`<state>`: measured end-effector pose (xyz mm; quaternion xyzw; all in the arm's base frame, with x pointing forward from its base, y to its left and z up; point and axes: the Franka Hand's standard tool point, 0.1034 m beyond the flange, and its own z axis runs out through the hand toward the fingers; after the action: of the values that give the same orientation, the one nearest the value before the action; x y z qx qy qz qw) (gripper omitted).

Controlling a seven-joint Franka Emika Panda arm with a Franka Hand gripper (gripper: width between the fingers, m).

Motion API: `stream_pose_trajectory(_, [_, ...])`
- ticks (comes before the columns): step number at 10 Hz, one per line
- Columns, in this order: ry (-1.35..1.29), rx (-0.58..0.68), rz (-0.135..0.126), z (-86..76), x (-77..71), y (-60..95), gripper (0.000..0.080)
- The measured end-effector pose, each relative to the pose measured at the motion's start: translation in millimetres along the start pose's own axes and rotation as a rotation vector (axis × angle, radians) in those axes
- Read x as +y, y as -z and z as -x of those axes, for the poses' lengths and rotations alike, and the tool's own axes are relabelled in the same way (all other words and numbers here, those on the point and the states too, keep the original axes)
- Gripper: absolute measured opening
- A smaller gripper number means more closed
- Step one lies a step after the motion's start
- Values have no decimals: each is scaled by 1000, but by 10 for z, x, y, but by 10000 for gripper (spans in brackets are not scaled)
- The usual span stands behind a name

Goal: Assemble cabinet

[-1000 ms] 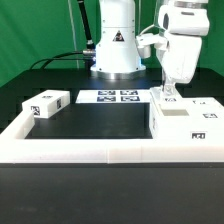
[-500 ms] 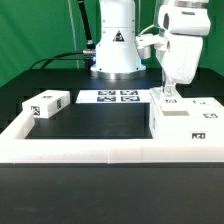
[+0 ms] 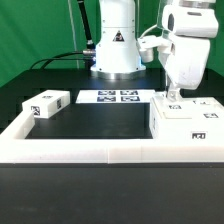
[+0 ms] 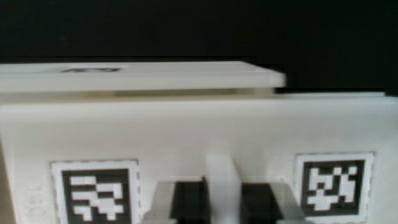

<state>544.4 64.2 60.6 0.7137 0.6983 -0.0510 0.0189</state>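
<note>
**Gripper [image 3: 172, 97] lowered onto the cabinet [image 3: 188, 122]**

Exterior view: the arm [image 3: 185, 45] is seen reaching down on the exterior view's right, with the gripper pointed straight down. The cabinet, a boxy white unit marked with small black-and-white tags, is found directly beneath the fingers [image 3: 168, 93] and extends from them towards the camera. It rests on the black table [image 3: 90, 122], just behind the border rail [image 3: 90, 150]. The fingertips are level with the cabinet's rear top edge, but contact cannot be judged from this view. A loose white block [image 3: 46, 103], tagged on its end face, is placed well apart from the fingers, across the table towards the exterior view's left. The marker board [image 3: 108, 97] lies flat between that block and the fingers, close to the arm's base.

Wrist view: the picture is blurred. Two dark fingers [image 4: 183, 205] are shown close together, and a narrow white strip of the cabinet is seen standing between them. A broad white panel [image 4: 196, 125] fills the frame just beyond the fingertips. One tag [image 4: 98, 190] is carried on it to one side of the fingers and a second tag [image 4: 333, 185] to the other. Past that panel, farther from the fingers, another white surface [image 4: 160, 75] is visible with a small tag on its top. Whether the fingers are clamped on the strip or merely straddle it cannot be told
</note>
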Motion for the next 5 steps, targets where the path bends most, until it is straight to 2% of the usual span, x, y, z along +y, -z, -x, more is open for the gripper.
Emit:
stream_pose_trajectory(3, [-5, -15, -22, 8, 292, 8, 68])
stream_pose_trajectory(4, [-8, -17, -23, 14, 364, 8, 68])
stream_pose_trajectory(5, [-3, -26, -43, 12, 368, 9, 68])
